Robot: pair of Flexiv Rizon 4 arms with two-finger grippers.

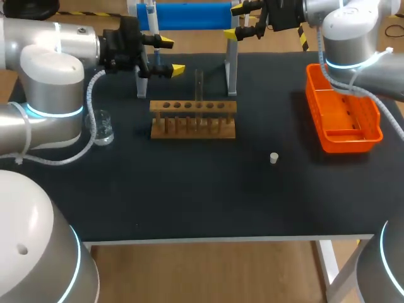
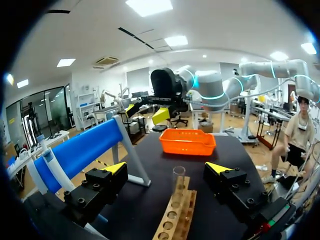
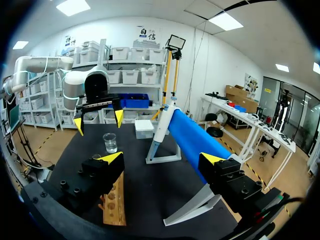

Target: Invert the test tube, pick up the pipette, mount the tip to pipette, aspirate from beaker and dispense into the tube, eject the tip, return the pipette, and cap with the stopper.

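Approach: hovering with left claw (image 2: 167,169) wide open, empty, nearer the upright test tube (image 2: 178,180) ahead; right claw (image 3: 161,159) gaping likewise.

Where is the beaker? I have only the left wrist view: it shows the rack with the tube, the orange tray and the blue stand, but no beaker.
Observer: The beaker stands on the dark table off the left end of the rack, apart from it.
Operator: And the stopper? I can't find that either.
Observer: The small white stopper stands alone between the rack and the orange tray, nearer the table's front edge, touching neither.
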